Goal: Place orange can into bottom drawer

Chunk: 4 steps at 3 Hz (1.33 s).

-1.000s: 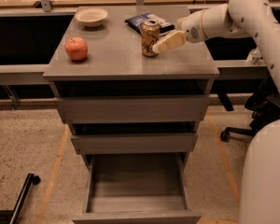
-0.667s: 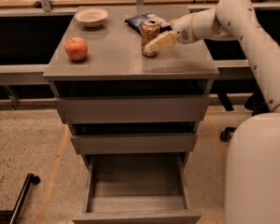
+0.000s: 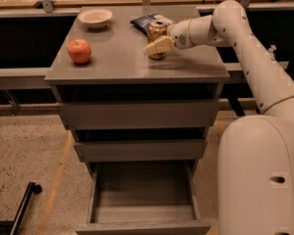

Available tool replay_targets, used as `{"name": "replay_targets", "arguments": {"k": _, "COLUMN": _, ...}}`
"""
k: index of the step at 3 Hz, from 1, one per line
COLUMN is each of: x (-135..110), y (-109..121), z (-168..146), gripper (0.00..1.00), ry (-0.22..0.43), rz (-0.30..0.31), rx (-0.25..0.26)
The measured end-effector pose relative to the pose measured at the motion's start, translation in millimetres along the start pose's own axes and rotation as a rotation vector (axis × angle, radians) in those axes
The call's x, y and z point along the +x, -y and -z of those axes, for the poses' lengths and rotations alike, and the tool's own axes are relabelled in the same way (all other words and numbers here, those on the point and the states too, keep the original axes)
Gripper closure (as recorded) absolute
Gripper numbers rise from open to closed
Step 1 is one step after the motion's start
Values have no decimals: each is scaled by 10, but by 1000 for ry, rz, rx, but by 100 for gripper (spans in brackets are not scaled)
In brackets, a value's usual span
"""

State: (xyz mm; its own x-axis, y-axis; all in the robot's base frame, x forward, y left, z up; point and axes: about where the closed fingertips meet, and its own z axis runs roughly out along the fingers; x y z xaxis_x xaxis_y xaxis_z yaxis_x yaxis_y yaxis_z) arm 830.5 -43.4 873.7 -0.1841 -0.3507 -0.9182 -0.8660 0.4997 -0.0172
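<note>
Gripper (image 3: 159,46) at orange can (image 3: 157,29), grip unclear; chip bag (image 3: 141,21) behind, apple (image 3: 79,51) and bowl (image 3: 95,17) apart, bottom drawer (image 3: 144,226) open

Cabinet top (image 3: 122,62), apple (image 3: 79,51), bowl (image 3: 95,17), bag (image 3: 138,21), orange can (image 3: 157,30), pincer (image 3: 155,47) at can

A single camera covers the scene. It is mounted high on the robot's side of the cabinet, above the white robot body (image 3: 259,180) that fills the lower right corner. It faces forward and steeply down. The cabinet top (image 3: 112,67) occupies the upper half at middle distance. The open bottom drawer (image 3: 142,199) lies at the lower edge, farther from the lens than the cabinet top. The arm (image 3: 255,48) enters from the right. The gripper (image 3: 156,43) sits at the orange can (image 3: 157,28), towards the near edge of the cabinet top.
</note>
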Motion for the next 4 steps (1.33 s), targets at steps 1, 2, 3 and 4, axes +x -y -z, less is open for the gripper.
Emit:
{"name": "replay_targets", "arguments": {"k": 1, "x": -29, "y": -22, "z": -67, "gripper": 40, "ry": -5, "rz": 9, "rx": -4}}
{"name": "replay_targets", "arguments": {"k": 2, "x": -50, "y": -39, "z": -46, "gripper": 63, "ry": -14, "rz": 11, "rx": 4}}
{"name": "replay_targets", "arguments": {"k": 3, "x": -104, "y": -81, "z": 34, "gripper": 86, "ry": -6, "rz": 26, "rx": 5}}
{"name": "replay_targets", "arguments": {"k": 4, "x": -211, "y": -182, "z": 159, "gripper": 100, "ry": -7, "rz": 56, "rx": -5}}
